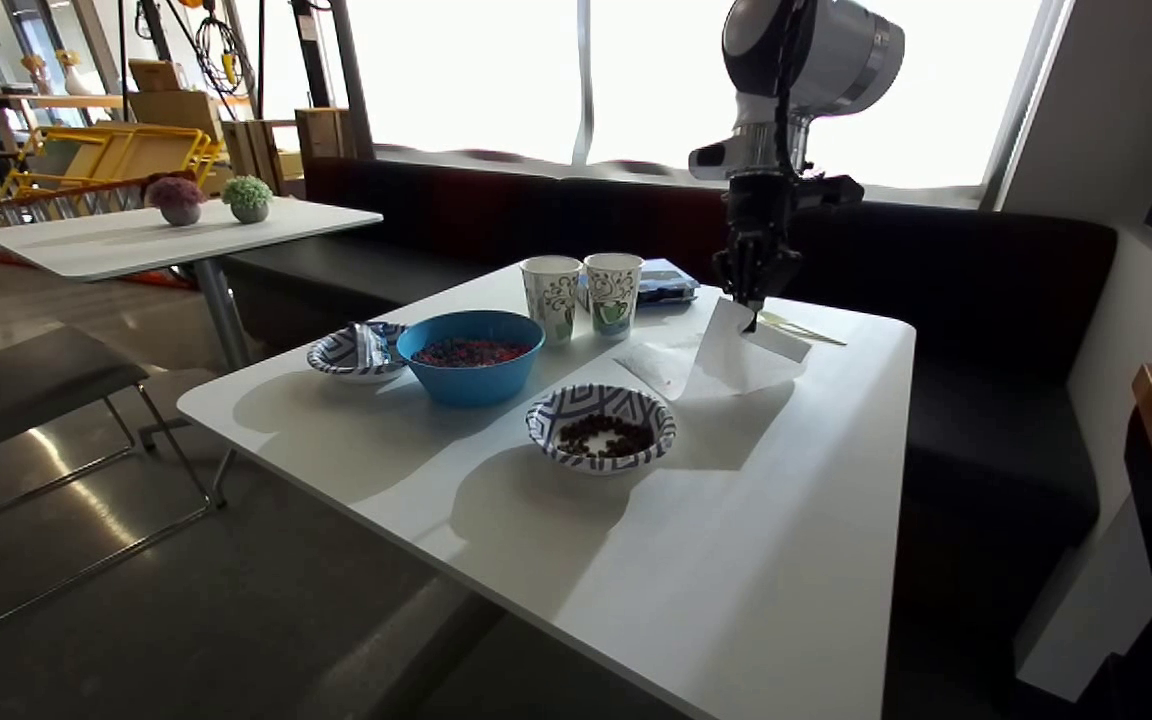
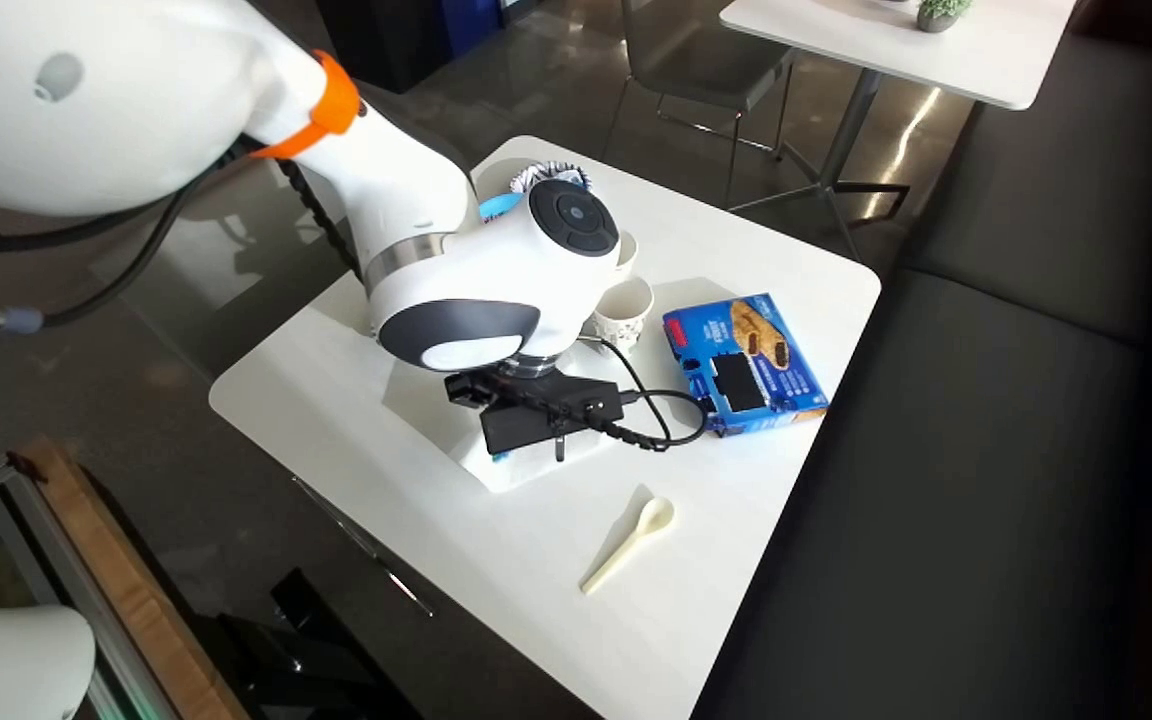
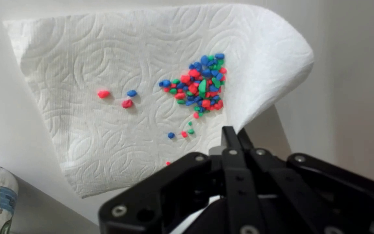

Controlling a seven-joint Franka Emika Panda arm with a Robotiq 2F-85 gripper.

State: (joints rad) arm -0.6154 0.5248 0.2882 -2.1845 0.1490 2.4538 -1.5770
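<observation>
A bowl (image 1: 604, 398) sits nearest me on the table (image 1: 786, 600); behind it, leftward, a tub (image 1: 471, 383); further left, another bowl (image 1: 334, 353). Behind the tub's right side stand 2 cups (image 1: 612, 296); right of these, pebbles (image 3: 200, 86) lie on a paper towel (image 1: 739, 365).

the paper towel (image 3: 109, 61) looks matt, embossed with raised rings; the coloured bits (image 3: 203, 87) on it are smooth with a faint sheen. the gripper (image 3: 235, 131) is matt black, its screws (image 3: 119, 211) bright metal. the tabletop (image 1: 786, 560) looks smooth and satiny. near its edge along the dull dark bench (image 2: 966, 480), the box (image 2: 756, 360) is glossy card. the pale spoon (image 2: 636, 540) looks smooth, wood or plastic unclear. the cups (image 1: 611, 295) look like paper, the blue bowl (image 1: 476, 385) like matt plastic, the floor (image 1: 266, 580) polished.
</observation>
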